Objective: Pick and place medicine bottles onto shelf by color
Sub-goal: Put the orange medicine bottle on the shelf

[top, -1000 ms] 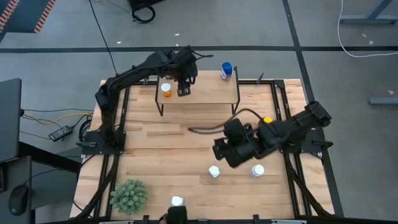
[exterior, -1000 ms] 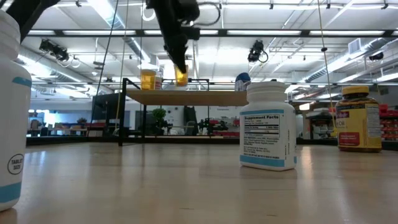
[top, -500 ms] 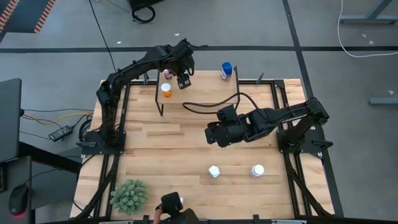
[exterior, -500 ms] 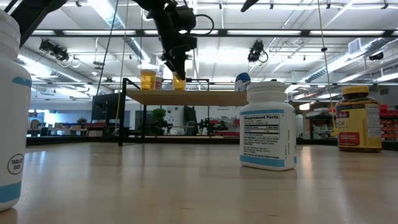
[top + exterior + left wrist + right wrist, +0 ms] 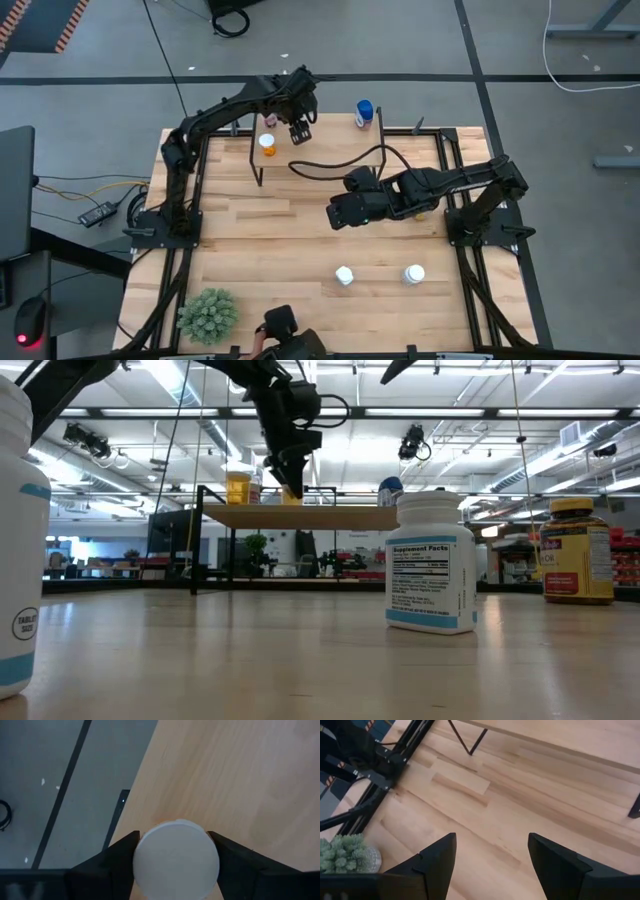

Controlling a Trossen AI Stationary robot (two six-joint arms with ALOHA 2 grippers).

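Your left gripper (image 5: 298, 131) straddles a white-capped orange pill bottle (image 5: 176, 858) on the small light-wood shelf (image 5: 335, 150), near its back-left edge. Your empty right gripper (image 5: 490, 865), fingers spread, hovers above mid-table.

A small shelf (image 5: 330, 150) stands at the far middle of the table (image 5: 250, 250). On its left end sit two bottles (image 5: 267, 144), one behind the other. The left end effector (image 5: 298, 130) is over the shelf's far left edge, its fingers (image 5: 112, 865) either side of a capped bottle (image 5: 176, 857). Another bottle (image 5: 364, 113) sits at the shelf's far right corner. The right end effector (image 5: 338, 212) hangs above mid-table, in front of the shelf. Nearer the front, two bottles (image 5: 344, 275) stand side by side right of centre, and a plant (image 5: 208, 314) sits at the front left.
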